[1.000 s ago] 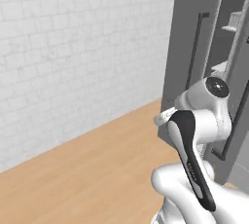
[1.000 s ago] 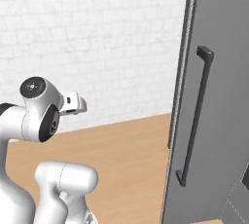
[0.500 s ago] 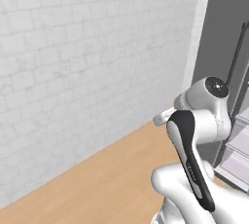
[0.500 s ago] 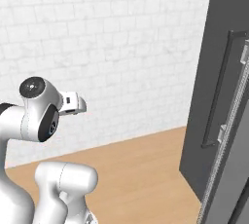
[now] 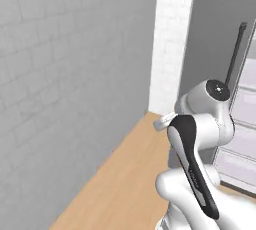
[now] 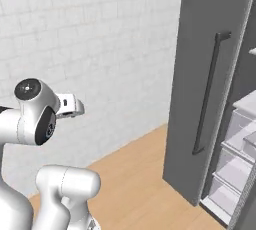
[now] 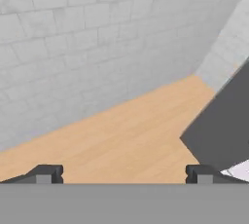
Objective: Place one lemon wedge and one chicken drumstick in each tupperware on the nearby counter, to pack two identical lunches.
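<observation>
Zero task items are showing up right now: no lemon wedges, drumsticks, tupperwares or bench in these views, so where they are I cannot tell. Jaws (image 7: 124, 172) are standing wide apart in the hand view, gripping nothing, tips framing bare wood floor (image 7: 121, 140). Arm (image 5: 197, 139) is sitting folded up over the base, hand pointing toward the white brick wall (image 6: 90, 49). Right side is showing a tall dark grey door (image 6: 210, 74) with a long vertical handle (image 6: 207, 94), standing open, with pale shelves or drawers (image 6: 235, 154) visible past its edge; looks like a fridge, though I'm judging that from shape only. Left base view is showing the wall corner (image 5: 170, 39) and the same door with its handle (image 5: 235, 54).

Progress, as a judgement: nothing packed that can be confirmed here, and nothing in the jaws, so all four placements may be left. Robot is likely between stops, base facing the wall and fridge, not the food. Next up is finding a wedge or drumstick and the containers.
</observation>
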Robot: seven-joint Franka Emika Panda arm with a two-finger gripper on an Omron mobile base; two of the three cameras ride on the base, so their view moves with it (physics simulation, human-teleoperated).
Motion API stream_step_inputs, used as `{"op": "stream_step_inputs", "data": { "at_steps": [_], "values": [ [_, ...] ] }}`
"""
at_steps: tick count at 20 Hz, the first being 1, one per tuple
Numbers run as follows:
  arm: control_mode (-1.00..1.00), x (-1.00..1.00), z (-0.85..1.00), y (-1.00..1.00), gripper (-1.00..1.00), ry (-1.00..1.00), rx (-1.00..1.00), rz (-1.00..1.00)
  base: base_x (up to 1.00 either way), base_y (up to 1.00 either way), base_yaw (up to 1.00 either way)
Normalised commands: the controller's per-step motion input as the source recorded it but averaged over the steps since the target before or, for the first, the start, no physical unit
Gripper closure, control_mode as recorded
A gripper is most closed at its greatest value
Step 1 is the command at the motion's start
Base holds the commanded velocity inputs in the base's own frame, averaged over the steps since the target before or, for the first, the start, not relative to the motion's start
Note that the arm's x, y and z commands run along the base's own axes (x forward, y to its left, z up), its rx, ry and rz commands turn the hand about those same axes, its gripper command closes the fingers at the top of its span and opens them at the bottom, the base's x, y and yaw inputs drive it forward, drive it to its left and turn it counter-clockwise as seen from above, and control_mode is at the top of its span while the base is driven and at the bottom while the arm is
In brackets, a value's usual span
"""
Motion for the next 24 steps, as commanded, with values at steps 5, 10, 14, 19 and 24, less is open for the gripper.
{"op": "stream_step_inputs", "data": {
  "at_steps": [5,10,14,19,24],
  "values": [
    [1.0,0.0,0.0,0.0,-1.0,0.0,0.0,0.0,0.11,0.08,-0.98],
    [1.0,0.0,0.0,0.0,-1.0,0.0,0.0,0.0,0.37,0.09,-0.9],
    [1.0,0.0,0.0,0.0,-1.0,0.0,0.0,0.0,0.2,0.11,-0.13],
    [1.0,0.0,0.0,0.0,-1.0,0.0,0.0,0.0,0.61,0.13,-0.22],
    [1.0,0.0,0.0,0.0,-1.0,0.0,0.0,0.0,0.69,0.09,-0.59]
  ]
}}
